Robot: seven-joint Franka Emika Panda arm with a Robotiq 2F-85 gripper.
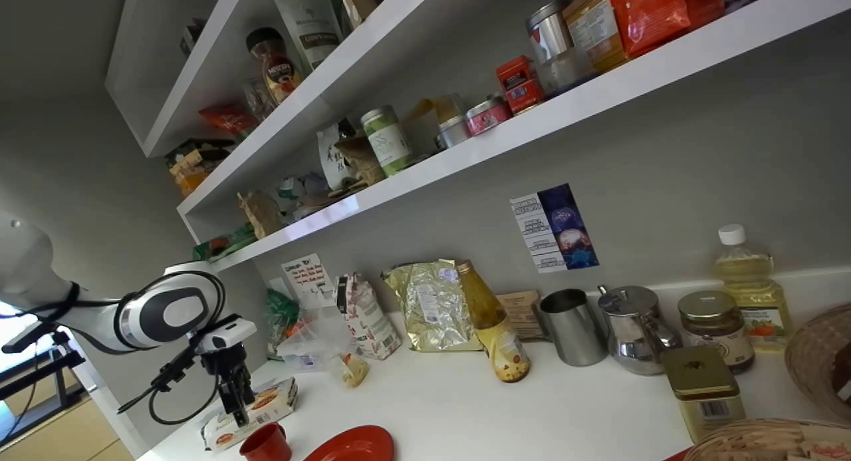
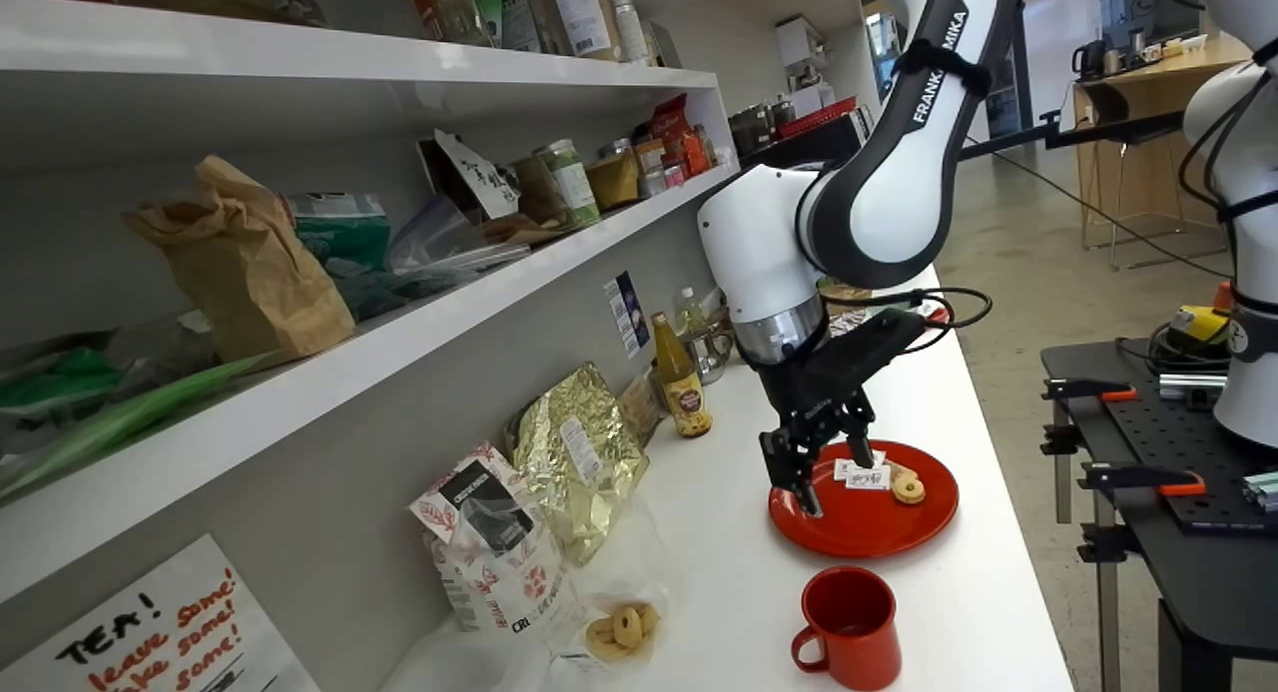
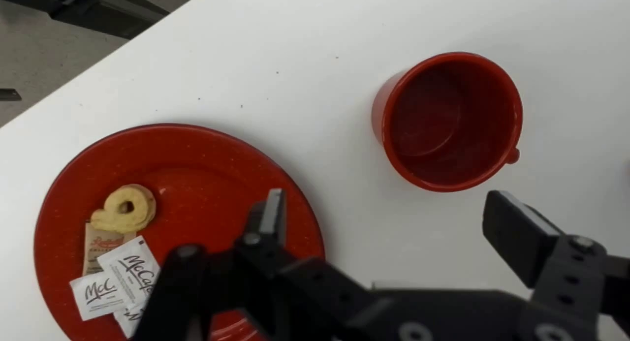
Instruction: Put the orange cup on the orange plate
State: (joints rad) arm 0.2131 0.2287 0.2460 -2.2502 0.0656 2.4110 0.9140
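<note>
1. Orange cup (image 3: 453,122). Stood upright on the white counter (image 3: 305,85), mouth upward and with its handle (image 3: 513,156) at the side; near the orange plate (image 3: 211,183) but apart from it.

2. Orange plate. Lay flat on the counter; bore pale ring-shaped snacks (image 3: 140,210), a brown sachet (image 3: 101,245) and printed white sachets (image 3: 130,267), partly covered in the wrist view.

3. Gripper (image 3: 386,198). Hung above the counter with fingers (image 3: 512,228) spread wide, released; in the wrist view, overlapped the plate on one side and the counter on the other.

4. Along the wall (image 1: 665,181). Included, in both exterior views, a gold foil bag (image 2: 579,457), a printed paper bag (image 2: 499,552) and a yellow bottle (image 2: 682,377); in an exterior view, also a metal jug (image 1: 575,331), a metal teapot (image 1: 635,334) and a gold tin (image 1: 701,381).

5. Shelf (image 2: 359,363). Ran above the counter; carried a brown paper bag (image 2: 245,263).
</note>
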